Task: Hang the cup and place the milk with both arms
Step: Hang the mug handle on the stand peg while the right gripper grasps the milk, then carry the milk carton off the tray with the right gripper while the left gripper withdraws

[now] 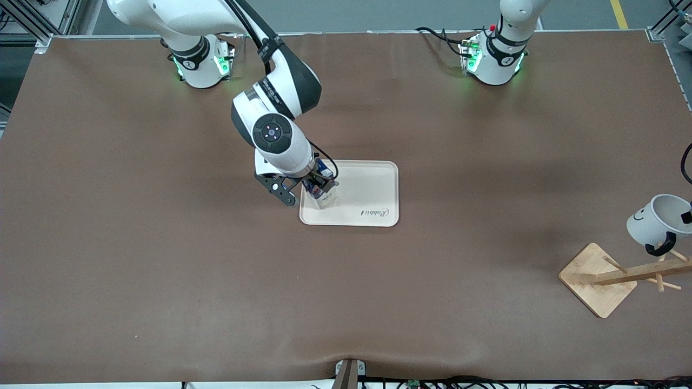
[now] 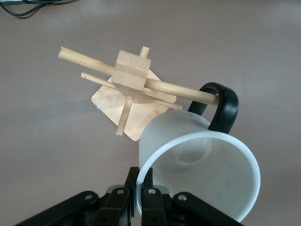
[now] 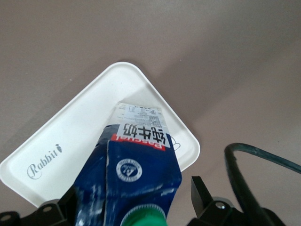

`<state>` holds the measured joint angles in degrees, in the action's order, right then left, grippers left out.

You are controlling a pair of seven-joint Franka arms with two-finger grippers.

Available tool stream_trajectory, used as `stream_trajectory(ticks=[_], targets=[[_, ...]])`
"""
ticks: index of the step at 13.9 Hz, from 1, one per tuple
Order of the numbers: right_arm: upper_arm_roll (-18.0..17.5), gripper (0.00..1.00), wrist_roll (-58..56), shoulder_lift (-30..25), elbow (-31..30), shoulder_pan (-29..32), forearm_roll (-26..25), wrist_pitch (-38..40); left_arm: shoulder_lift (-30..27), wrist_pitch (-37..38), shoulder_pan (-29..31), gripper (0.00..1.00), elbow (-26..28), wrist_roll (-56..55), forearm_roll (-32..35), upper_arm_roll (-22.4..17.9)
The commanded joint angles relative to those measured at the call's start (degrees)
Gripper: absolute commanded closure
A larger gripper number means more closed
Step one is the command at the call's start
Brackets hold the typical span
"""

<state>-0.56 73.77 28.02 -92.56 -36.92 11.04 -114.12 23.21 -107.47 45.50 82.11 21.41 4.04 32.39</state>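
The milk (image 1: 319, 186) is a dark-blue carton with a green cap and a red-and-white label, standing on the cream tray (image 1: 373, 189) near its edge toward the right arm's end. The right gripper (image 1: 316, 186) straddles it, jaws spread wide at its sides. The left gripper (image 2: 139, 195) pinches the rim of the white smiley cup (image 1: 657, 220), its black handle against a peg of the wooden rack (image 1: 616, 276). Brown matting covers the table (image 1: 162, 270).
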Motion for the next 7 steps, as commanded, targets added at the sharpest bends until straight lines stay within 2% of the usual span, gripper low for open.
stream_trajectory(ticks=[1, 2, 3, 5, 6, 7], targets=[[-0.14, 0.68, 0.94, 0.46, 0.80, 0.18, 3.09, -0.31, 0.60, 0.16, 0.55, 1.00, -1.25, 1.53, -1.23, 0.05], [-0.14, 0.81, 0.41, 0.46, 1.67, 1.05, 4.24, 0.03, 0.69, 0.07, 0.46, 1.00, -1.25, 1.79, -1.23, -0.39], [-0.14, 0.83, 0.15, 0.46, 3.07, 1.58, 4.60, 0.56, 0.78, 0.07, 0.46, 0.99, -1.25, 2.06, -1.23, -0.48], [-0.06, 0.83, -1.60, -0.07, 6.58, 2.81, 4.25, 6.15, 1.04, 0.07, 0.46, 0.30, -1.25, 2.06, -1.32, -0.48], [-0.06, 0.83, -6.31, -0.07, 9.39, 4.47, 4.16, 11.76, 0.96, 0.07, 0.37, 0.00, -1.25, 2.15, -1.32, -0.40], [0.03, 0.83, -11.75, -0.07, 11.77, 6.31, 3.82, 16.69, 0.87, 0.16, 0.29, 0.00, -1.25, 1.97, -1.41, -0.31]])
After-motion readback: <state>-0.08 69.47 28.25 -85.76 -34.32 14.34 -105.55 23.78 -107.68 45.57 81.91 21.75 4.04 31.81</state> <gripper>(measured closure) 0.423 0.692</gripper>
